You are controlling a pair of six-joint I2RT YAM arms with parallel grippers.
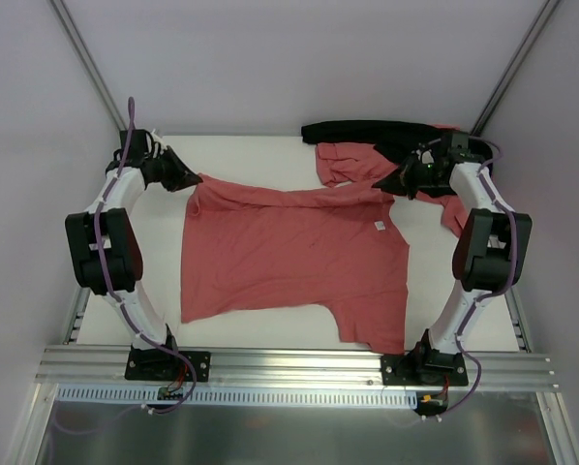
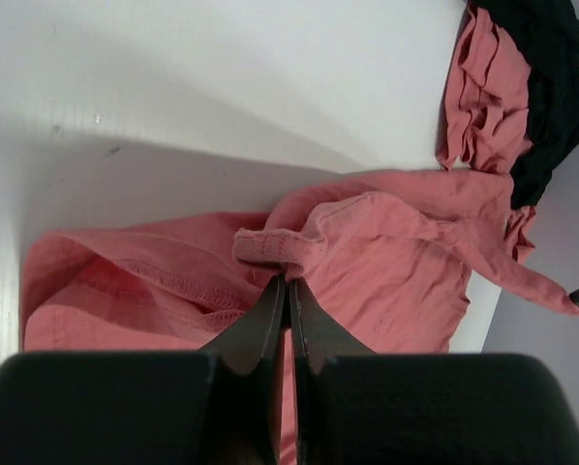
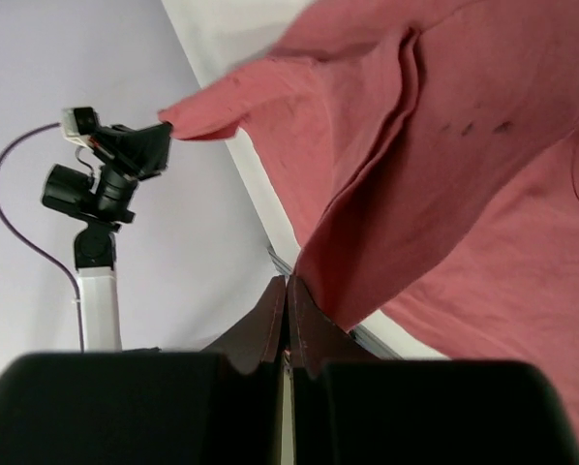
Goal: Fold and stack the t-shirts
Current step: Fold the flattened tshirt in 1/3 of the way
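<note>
Left gripper [image 1: 181,178] and right gripper [image 1: 398,182] pinch the far edge of the t-shirt [image 1: 289,257], spread beside the black cloth [image 1: 367,129]. Left wrist: jaws clamp only thin hem [image 2: 270,247]; it could slip. Right wrist: a loose fold [image 3: 357,262] is pinched, risking skew.

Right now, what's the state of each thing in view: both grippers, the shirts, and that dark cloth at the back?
left gripper: shut, pinching the far edge of the spread t-shirt.
right gripper: shut, pinching the same shirt's far edge at the other end.
spread t-shirt: unfolded, mostly flat on the table.
second t-shirt: crumpled, unfolded, at the far right.
black cloth: bunched along the far edge.
</note>
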